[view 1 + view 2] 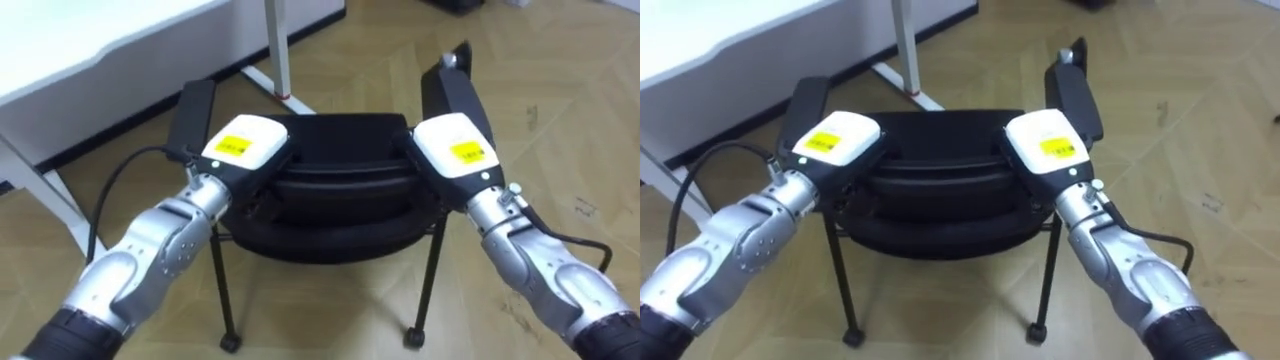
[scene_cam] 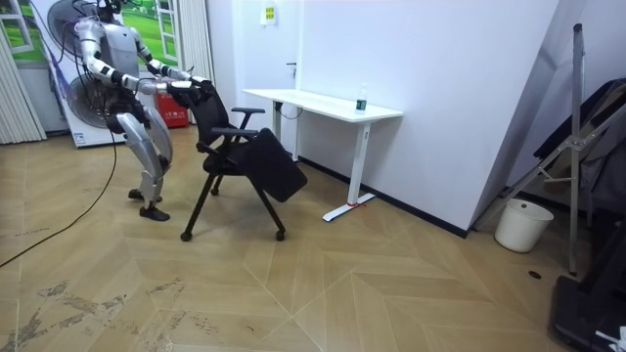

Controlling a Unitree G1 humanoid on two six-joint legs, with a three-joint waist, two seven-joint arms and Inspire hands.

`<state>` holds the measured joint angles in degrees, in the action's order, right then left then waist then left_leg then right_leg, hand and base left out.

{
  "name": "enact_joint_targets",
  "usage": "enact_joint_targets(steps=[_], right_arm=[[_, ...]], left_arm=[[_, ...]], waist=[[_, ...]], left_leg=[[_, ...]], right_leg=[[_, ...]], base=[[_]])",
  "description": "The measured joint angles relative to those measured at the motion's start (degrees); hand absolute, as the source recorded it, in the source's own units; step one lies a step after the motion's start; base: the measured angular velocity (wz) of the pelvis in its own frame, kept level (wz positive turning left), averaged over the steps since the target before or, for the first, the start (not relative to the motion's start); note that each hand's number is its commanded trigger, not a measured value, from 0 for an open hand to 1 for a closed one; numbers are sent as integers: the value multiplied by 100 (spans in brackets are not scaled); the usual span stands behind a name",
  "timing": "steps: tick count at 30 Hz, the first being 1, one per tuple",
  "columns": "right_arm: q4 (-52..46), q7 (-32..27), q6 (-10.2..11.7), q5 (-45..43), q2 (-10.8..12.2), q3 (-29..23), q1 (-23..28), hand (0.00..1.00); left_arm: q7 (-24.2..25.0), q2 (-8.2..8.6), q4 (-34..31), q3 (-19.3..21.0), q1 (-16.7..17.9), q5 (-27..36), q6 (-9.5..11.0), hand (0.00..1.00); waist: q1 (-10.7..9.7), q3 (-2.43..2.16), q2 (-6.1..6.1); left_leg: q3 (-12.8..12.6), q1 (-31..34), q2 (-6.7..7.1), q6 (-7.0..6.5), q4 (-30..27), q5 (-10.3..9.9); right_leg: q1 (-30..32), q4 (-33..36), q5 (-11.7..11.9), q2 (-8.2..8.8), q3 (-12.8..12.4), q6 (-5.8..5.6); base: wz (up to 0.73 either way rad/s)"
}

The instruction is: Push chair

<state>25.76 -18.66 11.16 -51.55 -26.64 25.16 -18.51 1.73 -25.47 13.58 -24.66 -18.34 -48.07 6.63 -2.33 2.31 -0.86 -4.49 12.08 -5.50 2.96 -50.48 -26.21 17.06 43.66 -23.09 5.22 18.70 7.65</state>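
Note:
A black chair (image 1: 340, 205) with two armrests and thin wheeled legs stands right before me, its back toward me. My left hand (image 1: 245, 145) lies on the left end of the backrest's top edge, and my right hand (image 1: 455, 148) on the right end. In the room view I stand at the left, leaning forward with both arms stretched out to the chair (image 2: 245, 156). The white desk (image 2: 323, 103) stands just beyond the chair.
The desk's top (image 1: 100, 55) and white leg (image 1: 280, 50) lie ahead to the left. A bottle (image 2: 361, 98) stands on the desk. A fan (image 2: 73, 98) is behind me. A white bucket (image 2: 521, 225) and a folded stand (image 2: 577, 147) are by the far wall.

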Motion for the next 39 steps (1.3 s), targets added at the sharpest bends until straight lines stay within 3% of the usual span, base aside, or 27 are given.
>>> enact_joint_targets(steps=[3, 4, 5, 6, 7, 8, 9, 10, 11, 13, 17, 21, 23, 26, 28, 29, 30, 31, 32, 34, 36, 37, 38, 39], right_arm=[[131, 6, -25, -3, 48, 23, -107, 100], [183, -1, 2, -2, 41, 45, -96, 100], [221, -7, 9, -2, 38, 55, -73, 100], [230, -8, 9, -4, 37, 56, -63, 100], [248, 1, 9, -4, 38, 69, -47, 100], [258, 1, 12, -2, 41, 74, -47, 100], [255, -3, 7, -2, 49, 75, -39, 100], [220, -10, -25, -9, 76, 45, -4, 100], [139, -16, -60, -16, 63, 9, 43, 100], [5, -21, -148, -23, 59, -7, 117, 100], [-122, -26, -318, -15, 51, 101, 161, 100], [-175, -25, -468, -13, 74, 171, 155, 100], [-196, -60, -502, -83, 110, 147, 147, 100], [-208, -67, -500, -117, 156, 143, 146, 100], [-202, -61, -504, -124, 189, 145, 145, 100], [-201, -62, -513, -127, 206, 148, 146, 100], [-200, -53, -519, -124, 203, 161, 146, 100], [-200, -2, -537, -96, 207, 178, 149, 100], [-200, 59, -541, -76, 207, 183, 147, 100], [-184, 105, -544, -76, 227, 198, 134, 100], [-158, 140, -550, -68, 240, 246, 81, 100], [-121, 193, -582, -64, 268, 287, 5, 100], [-75, 228, -586, -56, 258, 293, -45, 100], [88, 261, -588, -54, 353, 326, -135, 100]], left_arm=[[-134, 85, 160, -44, -46, -13, -16, 100], [-137, 124, 212, -46, -29, -39, 0, 100], [-136, 152, 261, -61, -25, -52, 12, 100], [-139, 170, 276, -60, -22, -79, 23, 100], [-141, 196, 286, -63, 1, -100, 17, 100], [-141, 195, 284, -63, 10, -101, 17, 100], [-143, 195, 254, -58, 32, -117, 9, 100], [-133, 201, 205, -34, 45, -170, -7, 100], [-127, 216, 174, -32, 19, -212, -30, 100], [-106, 223, 143, -28, 5, -213, -71, 100], [8, 224, 110, -18, 16, -150, -124, 100], [112, 234, 106, 4, -31, -152, -147, 100], [162, 234, 58, 47, -44, -165, -171, 100], [258, 238, -38, 150, 26, -211, -179, 100], [369, 237, -66, 198, 32, -230, -178, 100], [397, 239, -76, 209, 32, -274, -178, 100], [410, 247, -76, 208, 37, -282, -182, 100], [459, 246, -80, 208, 41, -282, -184, 100], [512, 244, -96, 208, 42, -282, -189, 100], [596, 226, -104, 210, 45, -266, -198, 100], [655, 215, -104, 212, 53, -258, -236, 100], [695, 215, -106, 234, 53, -272, -277, 100], [707, 211, -105, 238, 54, -274, -303, 100], [738, 221, -105, 236, 71, -268, -387, 100]], waist=[[27, 22, -44], [30, 34, -61], [32, 38, -71], [48, 43, -76], [66, 37, -69], [84, 38, -72], [91, 14, -30], [83, 10, -57], [25, 7, -90], [-29, 3, -101], [51, -11, -146], [238, -22, -160], [379, -32, -177], [419, -40, -206], [449, -52, -217], [469, -54, -220], [469, -56, -218], [476, -60, -218], [562, -69, -230], [757, -89, -206], [898, -113, -173], [955, -123, -174], [977, -125, -161], [1004, -122, -110]], left_leg=[[-63, 754, 16, -31, 222, 66], [-202, 970, 4, -80, 594, 259], [-388, 1145, -28, -163, 1054, 643], [-521, 1213, -59, -210, 1240, 893], [-702, 1256, -86, -303, 1552, 1392], [-754, 1251, -79, -336, 1648, 1599], [-835, 1248, -103, -404, 1703, 1938], [-981, 1240, -111, -535, 1668, 2049], [-1126, 1240, -102, -540, 1660, 2047], [-1145, 1226, -72, -611, 1596, 1996], [-1199, 1111, 38, -638, 1512, 1836], [-1076, 1193, 20, -586, 1265, 1747], [-1061, 1216, 51, -571, 1320, 1736], [-1029, 1171, 141, -583, 1441, 1727], [-935, 1120, 241, -617, 1483, 1611], [-853, 1121, 296, -605, 1441, 1566], [-769, 1128, 326, -606, 1406, 1538], [-619, 1132, 324, -611, 1322, 1466], [-559, 1127, 336, -610, 1230, 1401], [-467, 1123, 345, -582, 1046, 1270], [-332, 1128, 395, -567, 896, 1187], [-215, 1108, 454, -550, 884, 1179], [-121, 1107, 478, -527, 894, 1189], [151, 1071, 491, -437, 980, 1233]], right_leg=[[-153, -125, -79, 95, 61, 6], [-292, -231, -90, 102, 77, -14], [-431, -328, -103, 108, 134, -46], [-507, -358, -112, 113, 167, -64], [-643, -405, -155, 138, 279, -111], [-699, -398, -193, 163, 328, -135], [-792, -401, -263, 190, 482, -186], [-877, -405, -329, 265, 628, -246], [-942, -446, -359, 331, 751, -301], [-1043, -480, -406, 388, 845, -376], [-1274, -489, -537, 493, 944, -467], [-1399, -485, -633, 508, 1150, -456], [-1427, -522, -677, 547, 1315, -459], [-1547, -592, -689, 583, 1526, -486], [-1660, -432, -714, 636, 1698, -586], [-1636, -159, -699, 717, 1689, -739], [-1621, -5, -676, 733, 1612, -878], [-1535, 288, -603, 684, 1215, -1105], [-1413, 550, -533, 616, 763, -1230], [-1400, 722, -522, 525, 484, -1227], [-1419, 862, -504, 470, 375, -1194], [-1359, 1023, -418, 454, 333, -1111], [-1282, 1144, -304, 436, 307, -1102], [-1086, 1384, -193, 374, 181, -1086]], base=[[3], [7], [6], [0], [-5], [-8], [0], [20], [30], [32], [13], [9], [13], [35], [57], [60], [64], [59], [48], [23], [32], [35], [47], [19]])
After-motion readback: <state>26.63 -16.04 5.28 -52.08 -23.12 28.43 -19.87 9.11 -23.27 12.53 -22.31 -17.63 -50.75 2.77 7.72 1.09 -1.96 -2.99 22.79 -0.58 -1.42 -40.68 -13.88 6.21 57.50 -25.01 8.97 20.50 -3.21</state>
